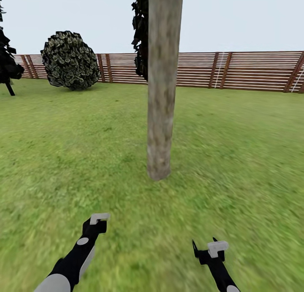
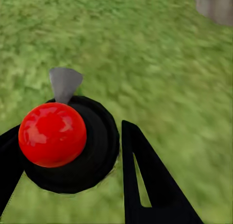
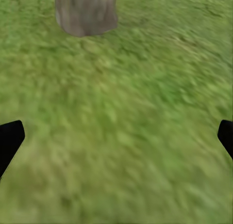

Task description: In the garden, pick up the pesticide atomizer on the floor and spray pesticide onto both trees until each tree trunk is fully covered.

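Your left gripper (image 2: 73, 151) is clamped on the atomizer (image 2: 68, 144); your right gripper (image 3: 116, 136) is spread wide. The tree trunk (image 1: 162, 85) stands ahead, with open lawn (image 1: 236, 157) between.

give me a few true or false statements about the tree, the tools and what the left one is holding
1. The tree trunk stands on grass ahead of the robot. True.
2. The left tool holds a black thing with a red ball top. True.
3. The right tool grips a spray bottle. False: its fingers are spread wide over bare lawn, with nothing between them.
4. A brick wall bounds the garden. False: a brown slatted wooden fence runs behind the trunk.
5. A round bush sits by the fence. True.
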{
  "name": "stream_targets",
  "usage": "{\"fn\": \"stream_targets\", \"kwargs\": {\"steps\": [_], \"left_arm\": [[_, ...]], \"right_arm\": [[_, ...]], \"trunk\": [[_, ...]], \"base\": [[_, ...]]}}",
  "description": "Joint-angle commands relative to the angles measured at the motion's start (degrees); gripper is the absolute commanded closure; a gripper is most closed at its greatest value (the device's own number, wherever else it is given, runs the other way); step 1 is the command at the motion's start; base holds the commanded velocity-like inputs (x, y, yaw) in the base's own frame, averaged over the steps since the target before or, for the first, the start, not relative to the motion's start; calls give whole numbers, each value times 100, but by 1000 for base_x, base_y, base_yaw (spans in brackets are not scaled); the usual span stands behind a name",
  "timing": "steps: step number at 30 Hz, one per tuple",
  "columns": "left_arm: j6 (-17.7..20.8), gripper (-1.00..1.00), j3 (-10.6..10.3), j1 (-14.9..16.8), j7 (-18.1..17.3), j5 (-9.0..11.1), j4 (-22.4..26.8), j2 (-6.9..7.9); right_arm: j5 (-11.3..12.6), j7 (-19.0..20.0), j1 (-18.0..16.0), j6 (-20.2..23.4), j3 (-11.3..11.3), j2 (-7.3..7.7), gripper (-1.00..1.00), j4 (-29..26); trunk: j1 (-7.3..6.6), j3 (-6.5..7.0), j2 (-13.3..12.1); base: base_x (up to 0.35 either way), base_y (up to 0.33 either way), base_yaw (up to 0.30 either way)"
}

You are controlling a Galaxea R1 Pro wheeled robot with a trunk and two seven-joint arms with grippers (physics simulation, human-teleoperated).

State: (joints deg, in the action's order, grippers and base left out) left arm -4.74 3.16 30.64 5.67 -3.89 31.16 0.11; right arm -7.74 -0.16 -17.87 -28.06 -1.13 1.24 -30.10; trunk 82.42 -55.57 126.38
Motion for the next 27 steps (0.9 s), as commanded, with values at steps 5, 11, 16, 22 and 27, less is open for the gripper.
{"fn": "stream_targets", "kwargs": {"steps": [5,11,16,22,27], "left_arm": [[-18,100,2,3,13,-42,-4,-2],[-18,100,-3,3,13,-42,-4,-2],[-18,100,-6,3,13,-42,-4,-2],[-18,100,-8,3,13,-42,-4,-2],[-18,100,-9,3,13,-42,-4,-2]], "right_arm": [[-43,-2,-3,-24,-19,-1,-100,3],[-43,-2,-4,-24,-19,-1,-100,4],[-43,-2,-1,-24,-19,-1,-100,4],[-43,-2,-2,-24,-19,-1,-100,2],[-39,-2,-2,-22,-14,-1,-100,-3]], "trunk": [[2,-5,2],[2,-5,2],[2,-5,2],[2,7,2],[2,31,2]], "base": [[338,56,0],[338,3,0],[338,0,0],[338,0,-85],[338,0,-212]]}}
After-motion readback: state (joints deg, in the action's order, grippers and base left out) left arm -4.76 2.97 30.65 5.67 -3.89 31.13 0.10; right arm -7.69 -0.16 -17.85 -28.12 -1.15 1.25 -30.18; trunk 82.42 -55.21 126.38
